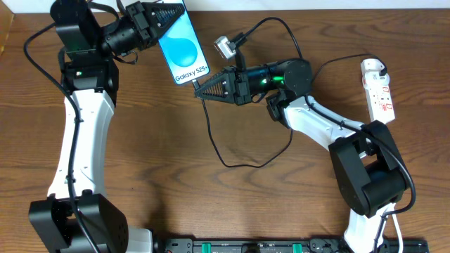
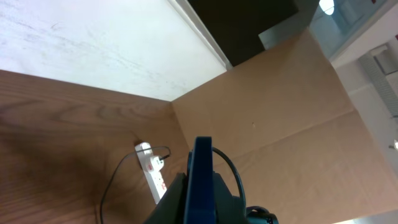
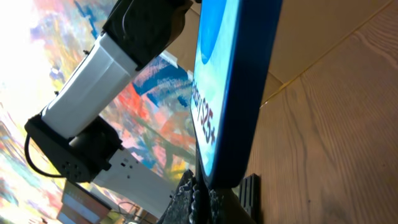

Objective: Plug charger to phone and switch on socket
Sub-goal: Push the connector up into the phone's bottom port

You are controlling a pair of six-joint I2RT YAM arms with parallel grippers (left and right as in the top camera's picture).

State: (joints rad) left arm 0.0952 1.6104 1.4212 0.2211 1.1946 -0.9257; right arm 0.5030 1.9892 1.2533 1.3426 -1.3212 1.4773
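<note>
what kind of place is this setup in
Likely a robotics lab bench, though little of the room shows. Two white-and-black robot arms work over a brown wood-grain table, brown cardboard panels wall it off, and a long white power strip lies on it.

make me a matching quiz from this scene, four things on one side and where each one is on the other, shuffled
Things:
1. phone
2. power strip
3. black cable
4. right gripper

Places:
A. lying near the right edge of the table
B. tips at the phone's lower end
C. gripped at its top end by the left gripper
D. looping across the middle of the table

Pairs: 1-C, 2-A, 3-D, 4-B
</note>
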